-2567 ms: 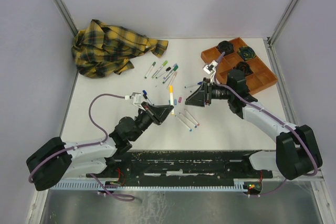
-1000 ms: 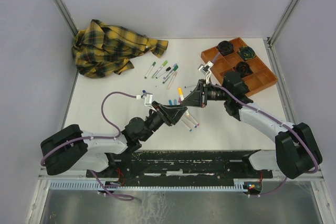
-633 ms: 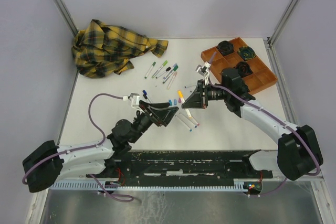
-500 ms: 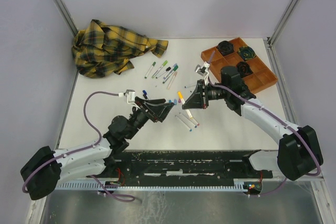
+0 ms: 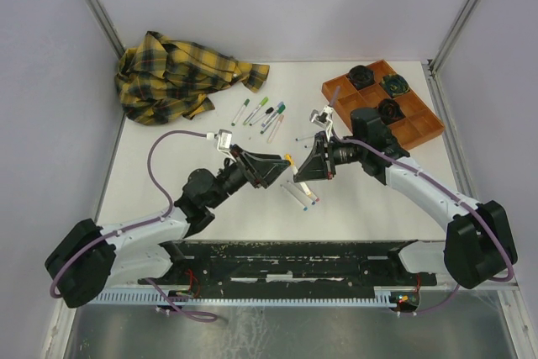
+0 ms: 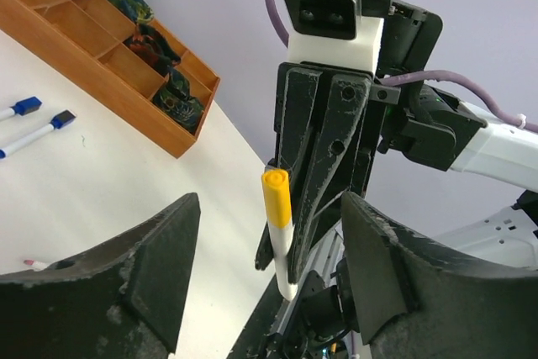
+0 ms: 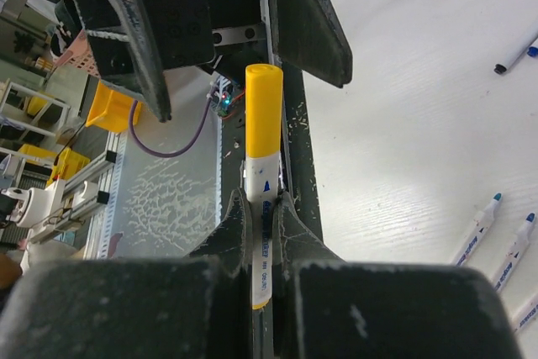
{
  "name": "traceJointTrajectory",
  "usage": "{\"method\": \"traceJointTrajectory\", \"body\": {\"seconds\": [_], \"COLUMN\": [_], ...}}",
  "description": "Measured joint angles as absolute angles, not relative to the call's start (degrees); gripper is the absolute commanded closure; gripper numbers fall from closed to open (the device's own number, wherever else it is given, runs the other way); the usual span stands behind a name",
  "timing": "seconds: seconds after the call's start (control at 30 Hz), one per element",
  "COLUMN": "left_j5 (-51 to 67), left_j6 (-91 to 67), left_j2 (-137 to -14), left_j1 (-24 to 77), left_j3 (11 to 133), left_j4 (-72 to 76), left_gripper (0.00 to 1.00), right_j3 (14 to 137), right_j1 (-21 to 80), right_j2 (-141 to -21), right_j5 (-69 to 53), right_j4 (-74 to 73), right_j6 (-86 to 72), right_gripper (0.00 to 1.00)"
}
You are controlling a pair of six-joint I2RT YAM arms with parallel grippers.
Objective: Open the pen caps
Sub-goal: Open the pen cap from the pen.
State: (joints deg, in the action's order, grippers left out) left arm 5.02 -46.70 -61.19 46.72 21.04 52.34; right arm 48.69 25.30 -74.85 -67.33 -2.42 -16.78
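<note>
My right gripper [image 7: 263,199] [image 5: 304,167] is shut on the white barrel of a pen [image 7: 264,208] above the table. The pen's yellow cap [image 7: 262,111] [image 6: 276,199] [image 5: 288,158] is still on and sticks out toward the left arm. My left gripper [image 6: 269,212] [image 5: 273,166] faces it, open, with one finger on each side of the cap and neither touching it. Several capped pens [image 5: 265,113] lie in a cluster farther back. A few uncapped pens [image 5: 301,193] lie just below the grippers.
A yellow plaid cloth [image 5: 181,77] is heaped at the back left. An orange compartment tray [image 5: 416,128] [image 6: 101,81] with dark round objects sits at the back right. Two blue-tipped pens [image 6: 38,128] lie near the tray.
My left gripper pulled away to the left, opened wider, and has swung back up to the yellow cap. The right gripper took hold of the pen and shifted slightly.
</note>
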Motion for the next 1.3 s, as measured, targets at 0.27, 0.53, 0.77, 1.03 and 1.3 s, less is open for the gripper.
{"method": "traceJointTrajectory", "body": {"seconds": [0.27, 0.53, 0.77, 1.03, 1.3], "left_j5": [8.1, 10.3, 13.9, 13.2, 4.7], "left_j6": [-48.0, -49.4, -49.3, -44.7, -44.1], "left_j2": [-67.9, -69.1, -68.8, -65.8, -61.5], "left_j1": [46.6, 46.4, 43.0, 34.3, 26.3], "left_j3": [24.6, 25.0, 26.5, 33.9, 40.9], "left_j4": [54.9, 56.5, 54.8, 47.0, 53.9], "left_gripper": [0.57, 0.97, 0.97, 0.97, 0.97], "right_j3": [49.5, 50.2, 51.7, 56.2, 56.5], "right_j1": [25.9, 25.9, 26.3, 27.8, 29.9], "right_j2": [-74.8, -75.0, -76.2, -80.1, -84.5], "right_j5": [-67.5, -67.6, -67.0, -65.1, -62.5], "right_j4": [-5.1, -6.3, -6.2, -7.1, -22.2], "right_j6": [-14.8, -13.6, -12.7, -9.9, -3.0], "right_gripper": [1.0, 1.0, 1.0, 1.0, 1.0]}}
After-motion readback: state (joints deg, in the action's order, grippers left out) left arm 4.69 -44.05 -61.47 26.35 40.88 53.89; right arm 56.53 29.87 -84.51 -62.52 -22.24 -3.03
